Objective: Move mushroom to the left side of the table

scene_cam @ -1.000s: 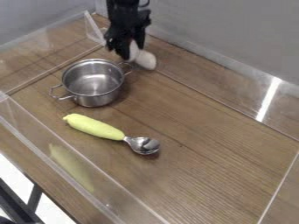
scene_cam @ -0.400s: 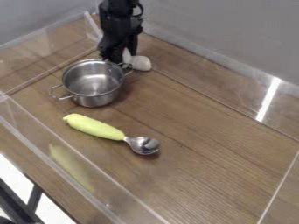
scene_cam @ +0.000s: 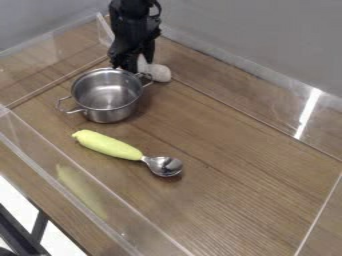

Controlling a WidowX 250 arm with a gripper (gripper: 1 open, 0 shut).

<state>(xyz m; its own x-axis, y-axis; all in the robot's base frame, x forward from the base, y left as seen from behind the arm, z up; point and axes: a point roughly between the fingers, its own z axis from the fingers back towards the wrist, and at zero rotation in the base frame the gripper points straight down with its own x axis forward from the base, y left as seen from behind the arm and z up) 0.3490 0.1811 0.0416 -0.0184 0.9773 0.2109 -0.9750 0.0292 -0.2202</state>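
gripper (scene_cam: pixel 130 62): black, pointing down at far edge of table, just behind pot rim; fingers partly apart, can't tell if clamped on anything
mushroom (scene_cam: pixel 159 72): on table, just right of gripper, beside pot's far-right rim; looks pale, cap/stem hard to tell apart; contact w/ fingers unclear
pot (scene_cam: pixel 107 93): steel, upright, far-left area, handle toward left
spoon (scene_cam: pixel 127 153): yellow handle, metal bowl at right end, lying flat mid-table, well apart from pot
table (scene_cam: pixel 241 150): wood-grain, clear low walls around
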